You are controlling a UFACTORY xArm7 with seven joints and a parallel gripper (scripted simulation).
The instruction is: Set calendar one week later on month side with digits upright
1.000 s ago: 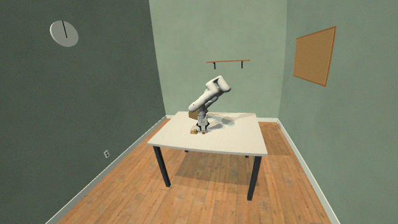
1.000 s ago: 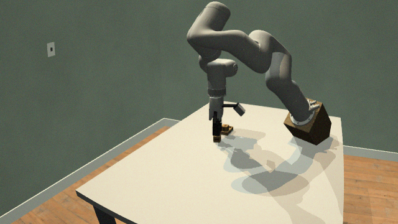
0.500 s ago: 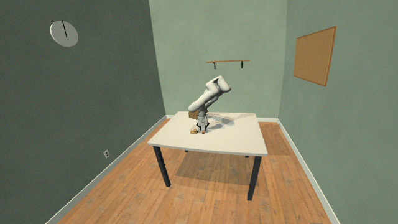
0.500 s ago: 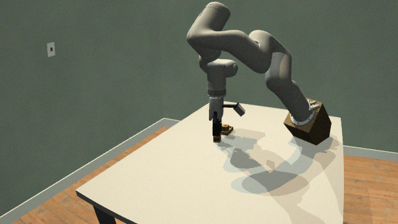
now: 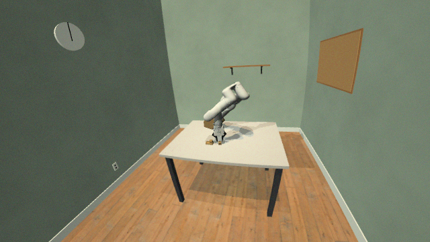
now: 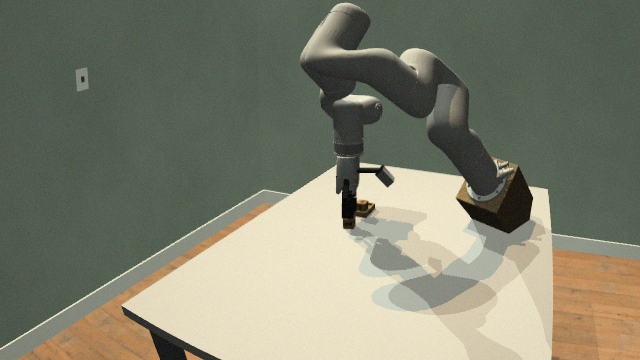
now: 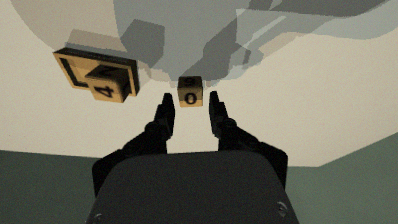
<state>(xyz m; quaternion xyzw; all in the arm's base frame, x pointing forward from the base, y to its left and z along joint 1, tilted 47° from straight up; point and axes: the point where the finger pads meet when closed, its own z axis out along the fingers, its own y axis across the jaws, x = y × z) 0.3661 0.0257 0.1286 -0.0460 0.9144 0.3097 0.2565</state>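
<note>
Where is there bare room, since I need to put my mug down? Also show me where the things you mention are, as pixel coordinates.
Room shows on the white table [image 5: 255, 152] [image 6: 300, 280] toward its leg-side front edge. It is crowded around the tray [image 5: 206, 144] [image 6: 369, 212] [image 7: 70, 84] and the loose cube [image 5: 220, 143] [image 6: 349, 224] [image 7: 190, 95] between the tool's fingers [image 5: 214, 136] [image 6: 348, 205].
</note>
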